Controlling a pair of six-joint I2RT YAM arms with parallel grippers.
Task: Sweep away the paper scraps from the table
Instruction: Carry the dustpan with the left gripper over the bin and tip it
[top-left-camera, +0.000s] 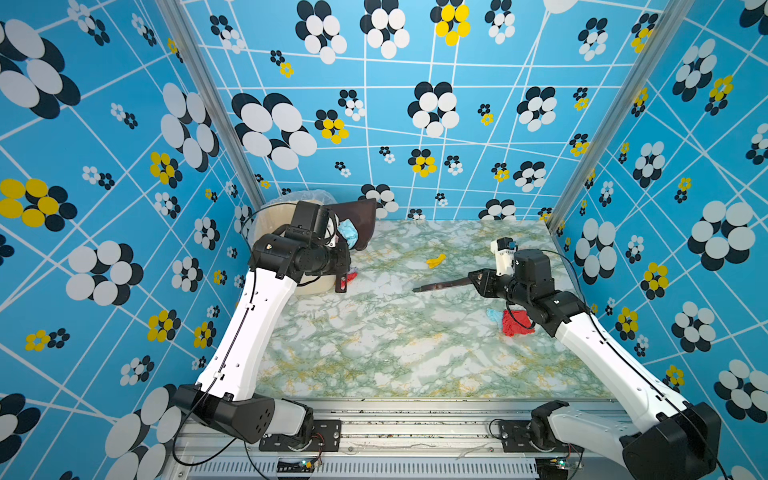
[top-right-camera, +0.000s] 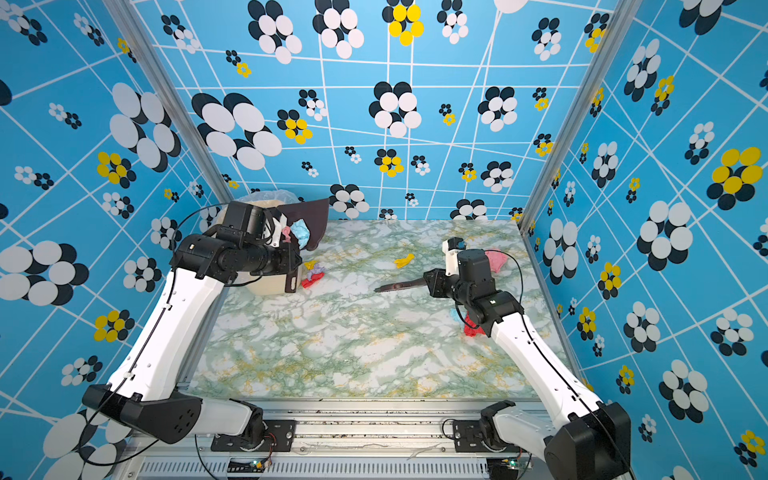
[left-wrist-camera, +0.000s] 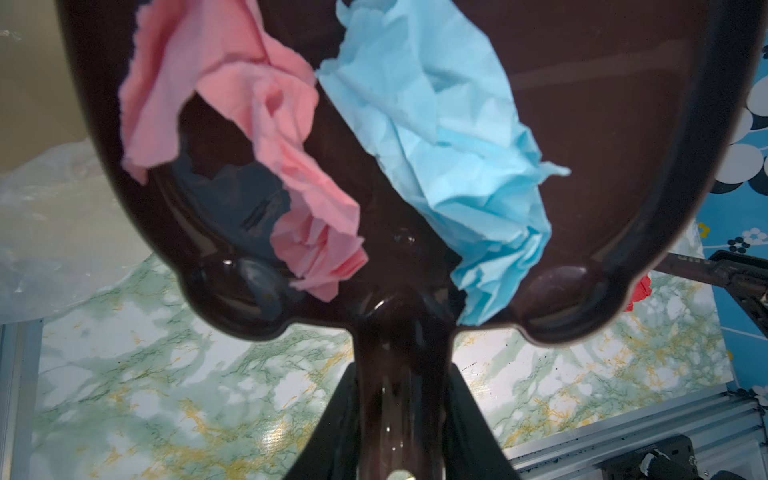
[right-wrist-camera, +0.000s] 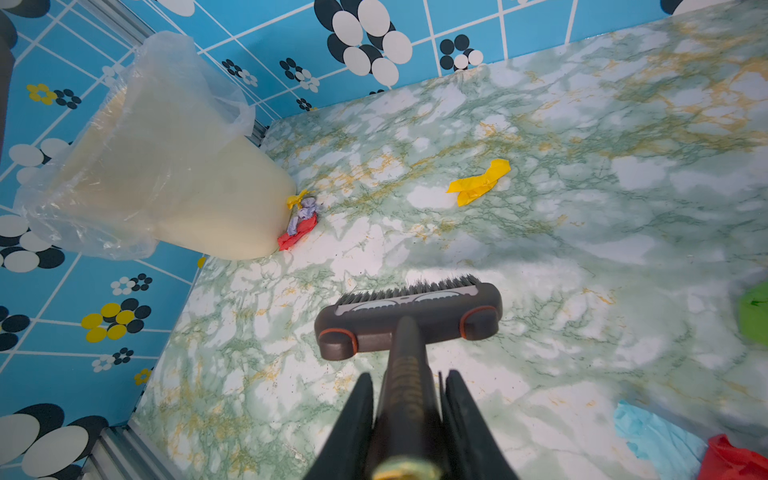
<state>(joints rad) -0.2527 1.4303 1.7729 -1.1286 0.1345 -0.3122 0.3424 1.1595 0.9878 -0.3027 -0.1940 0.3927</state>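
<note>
**Dustpan loaded and raised at the waste bin; loose paper scraps lie on the desk.**

The left tool (left-wrist-camera: 401, 374) is clamped on the handle of the dark brown dustpan (left-wrist-camera: 602, 124), which is held raised and tilted beside the rim of the cream waste bin (right-wrist-camera: 187, 187) with its clear liner (right-wrist-camera: 166, 54). A pink scrap (left-wrist-camera: 257, 104) and a light blue scrap (left-wrist-camera: 449, 137) lie inside the pan. The right tool (right-wrist-camera: 409, 378) is clamped on the handle of the hand brush (right-wrist-camera: 407, 316), whose head is well apart from the bin with its bristles facing it. On the desk (top-left-camera: 374, 340), a clump of yellow, purple and red scraps (right-wrist-camera: 301, 220) touches the bin's base. A yellow scrap (right-wrist-camera: 478, 183) lies farther out. A red scrap (top-left-camera: 515, 322) and a second light blue scrap (top-left-camera: 494, 314) lie well apart from the bin, under the right arm.
</note>
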